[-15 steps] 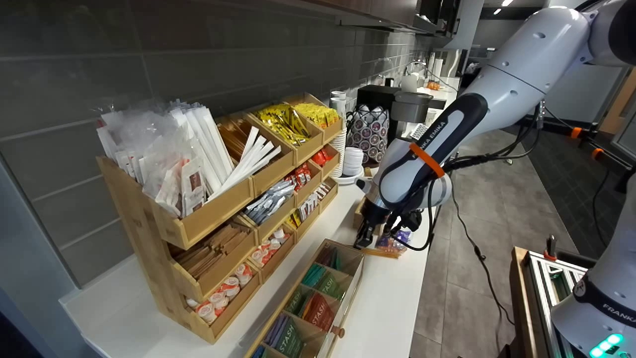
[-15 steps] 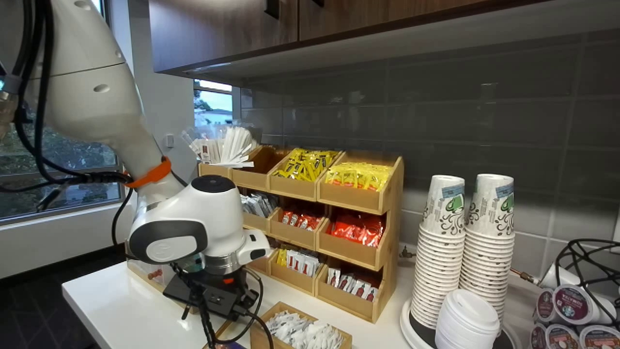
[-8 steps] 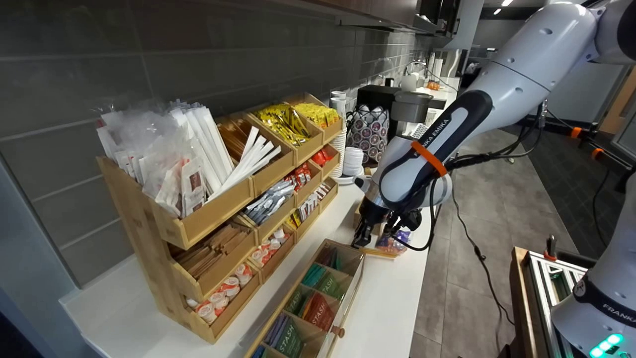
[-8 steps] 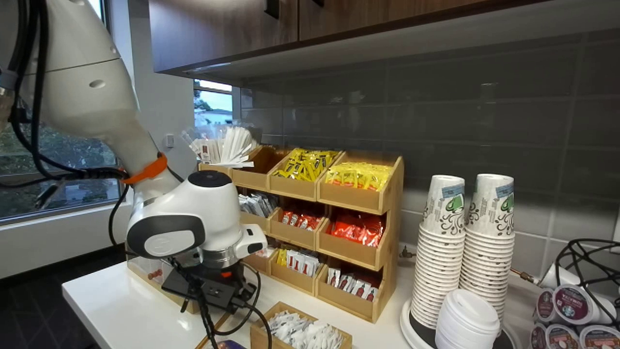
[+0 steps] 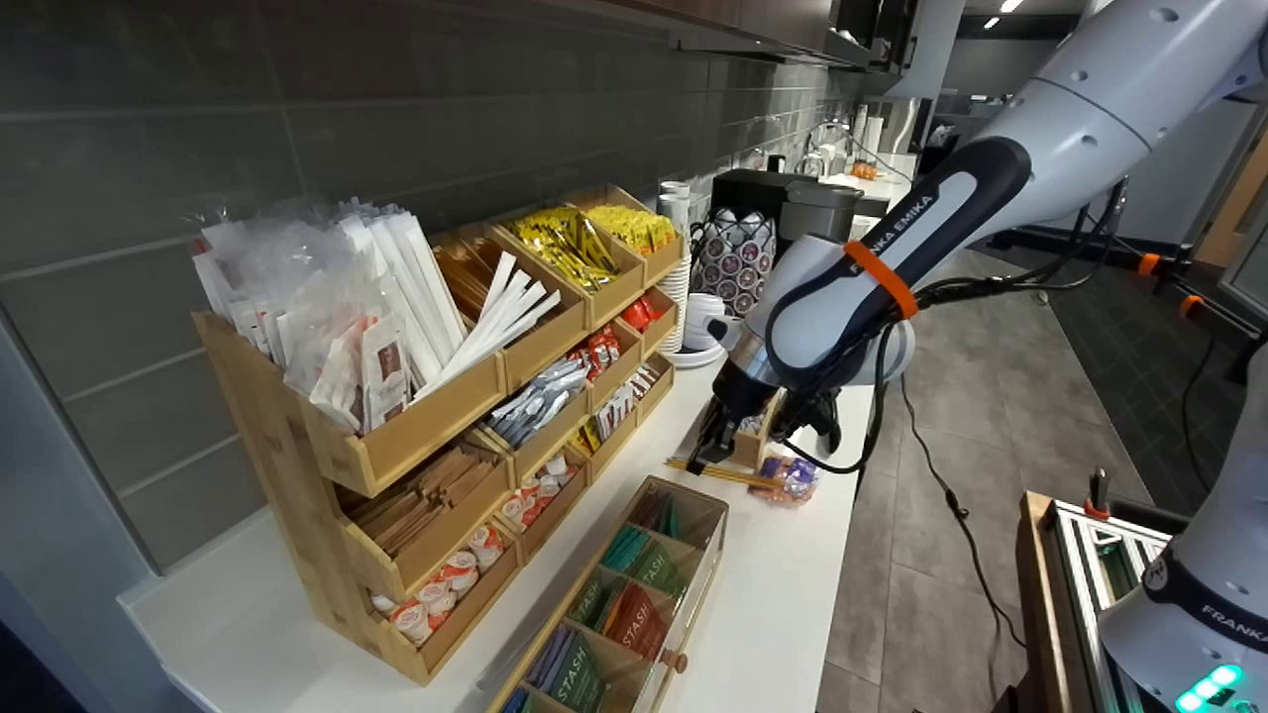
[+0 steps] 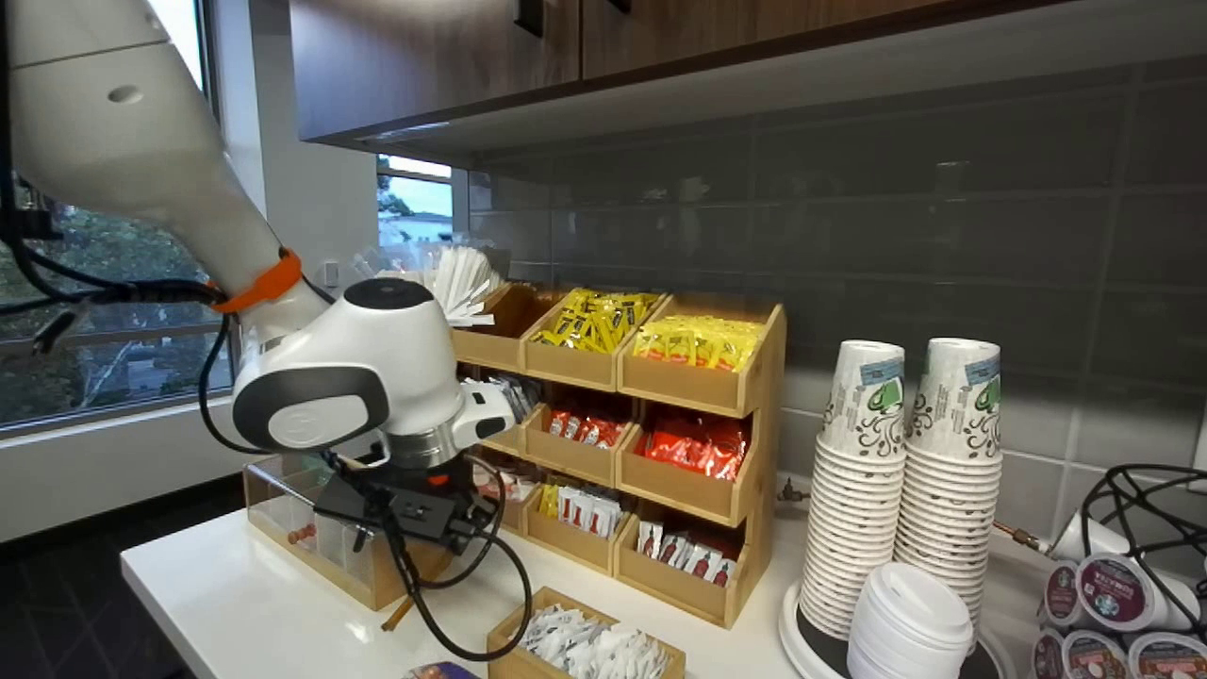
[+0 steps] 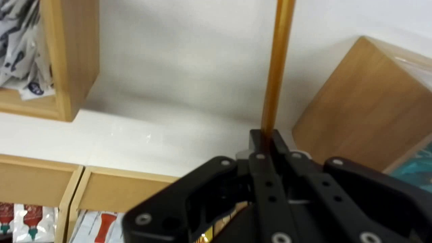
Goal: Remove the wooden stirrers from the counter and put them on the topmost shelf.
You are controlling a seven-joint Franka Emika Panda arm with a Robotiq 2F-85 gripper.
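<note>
The wooden stirrers (image 5: 735, 477) are a thin orange-brown bundle, also seen in the wrist view (image 7: 278, 60) and by one end in an exterior view (image 6: 398, 615). My gripper (image 5: 701, 463) is shut on them; in the wrist view its fingertips (image 7: 268, 138) pinch them and they stick out ahead. They are held above the white counter (image 5: 773, 594). The topmost shelf (image 5: 441, 404) of the light-wood rack is at the left, and also shows in an exterior view (image 6: 570, 366). It holds white straws, similar brown sticks (image 5: 466, 269) and yellow packets.
A glass-lidded tea box (image 5: 634, 594) stands on the counter in front of the rack. A wooden box of white packets (image 6: 589, 641) and a purple packet (image 5: 790, 477) are near the gripper. Cup stacks (image 6: 858, 490) stand beyond the rack, below an overhead cabinet (image 6: 660, 57).
My gripper has risen off the counter with the stirrers in it and shifted slightly. More of the stirrers and of the tea box now shows.
</note>
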